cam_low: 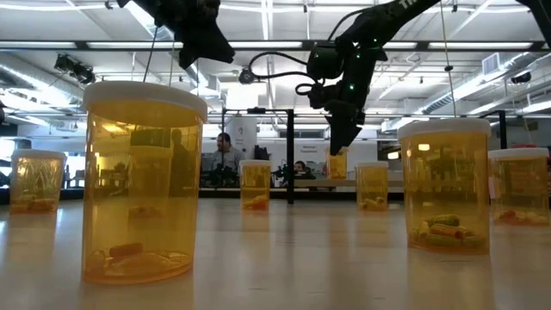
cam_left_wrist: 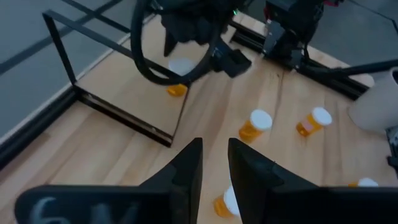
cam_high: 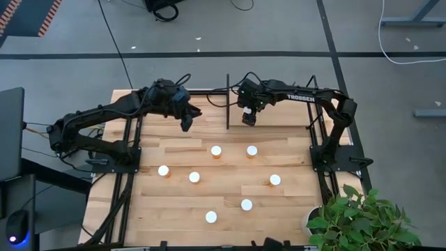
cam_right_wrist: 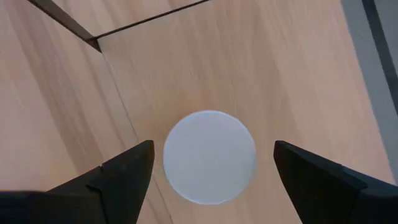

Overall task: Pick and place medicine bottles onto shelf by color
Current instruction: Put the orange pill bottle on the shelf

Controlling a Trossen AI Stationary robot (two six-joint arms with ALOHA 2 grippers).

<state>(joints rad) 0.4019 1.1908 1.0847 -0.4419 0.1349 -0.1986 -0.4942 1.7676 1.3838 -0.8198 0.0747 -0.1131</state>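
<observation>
One medicine bottle [cam_right_wrist: 209, 157] stands upright on the shelf [cam_high: 286, 115], just right of its black upright divider [cam_high: 228, 104]. My right gripper [cam_right_wrist: 212, 146] hangs straight above it, open, its fingers [cam_right_wrist: 118, 180] clear of the white cap on both sides. The low view shows that gripper [cam_low: 344, 138] just over the bottle [cam_low: 337, 164]. My left gripper [cam_high: 187, 120] hovers over the tabletop left of the shelf, shut and empty, its fingers [cam_left_wrist: 186, 168] nearly together. Several more medicine bottles [cam_high: 216, 150] [cam_high: 251, 150] [cam_high: 194, 177] stand scattered on the planked tabletop in front.
Black frame rails [cam_high: 129, 181] run along both table sides by the arm bases. A potted plant [cam_high: 355, 216] sits at the front right corner. A large bottle [cam_low: 142, 181] stands close to the low camera. People sit in the room behind.
</observation>
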